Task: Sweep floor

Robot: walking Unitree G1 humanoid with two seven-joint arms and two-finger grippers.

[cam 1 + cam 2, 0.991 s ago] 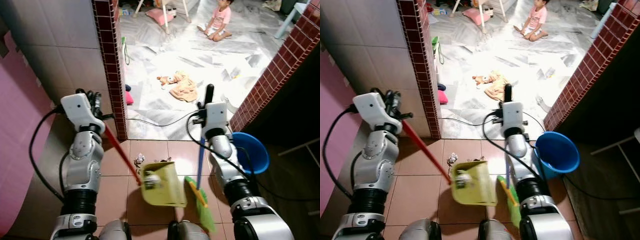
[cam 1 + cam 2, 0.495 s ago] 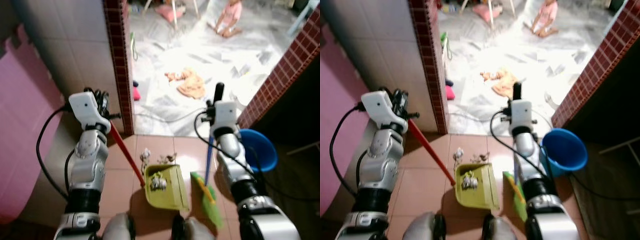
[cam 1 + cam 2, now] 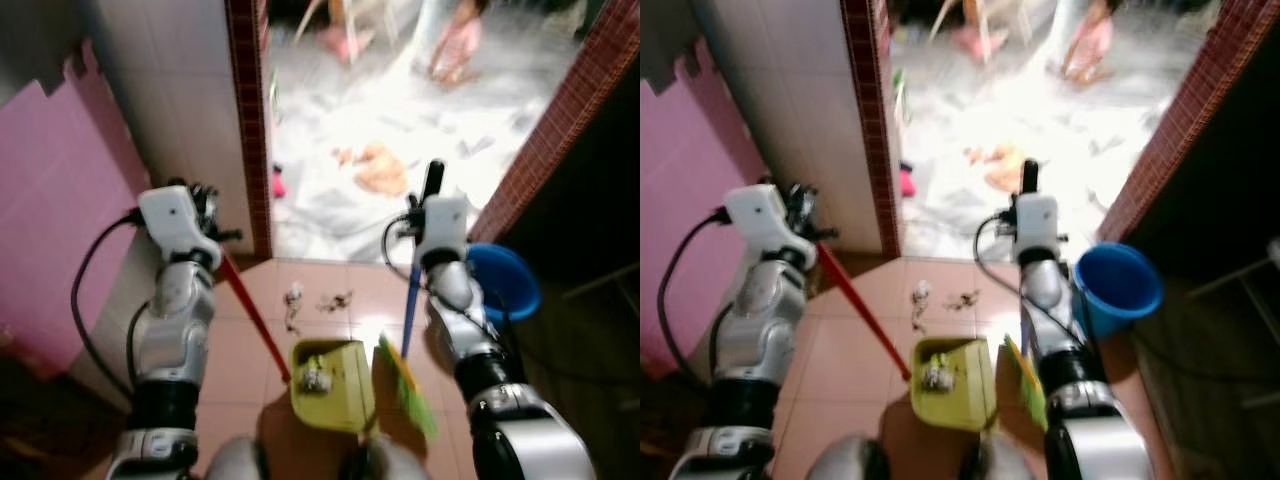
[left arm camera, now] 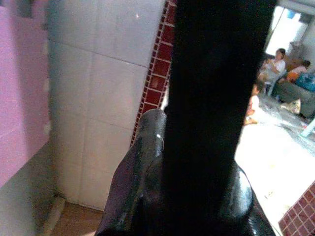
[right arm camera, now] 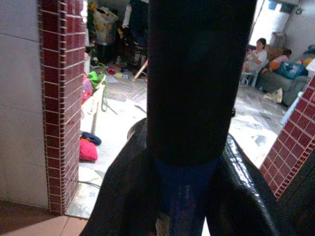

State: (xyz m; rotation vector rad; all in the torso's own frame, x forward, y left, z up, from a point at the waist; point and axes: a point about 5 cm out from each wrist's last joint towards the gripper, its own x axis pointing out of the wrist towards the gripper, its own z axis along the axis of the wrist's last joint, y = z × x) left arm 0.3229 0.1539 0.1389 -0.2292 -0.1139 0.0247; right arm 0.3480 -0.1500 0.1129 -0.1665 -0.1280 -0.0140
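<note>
My left gripper (image 3: 203, 198) is shut on the red handle (image 3: 255, 318) of a yellow-green dustpan (image 3: 332, 392). The pan rests on the brown tiles between my arms, with a crumpled white scrap (image 3: 316, 378) in it. My right gripper (image 3: 428, 207) is shut on the blue broom handle (image 3: 409, 310), just under its black top grip. The green broom head (image 3: 406, 386) stands beside the pan's right edge. Loose litter (image 3: 296, 298) lies on the tiles beyond the pan. Both wrist views show a black handle close up (image 4: 216, 98) (image 5: 197, 73).
A red brick pillar (image 3: 250, 130) and a white tiled wall stand ahead on the left, with a pink wall (image 3: 60, 230) further left. A blue bucket (image 3: 508, 285) sits at my right. Beyond the doorway lies a marble floor with an orange cloth (image 3: 380, 170) and a seated person (image 3: 455, 45).
The whole picture has shifted and blurred, so the camera moved. The dustpan and broom head now lie further back from the litter. Both grippers keep their holds.
</note>
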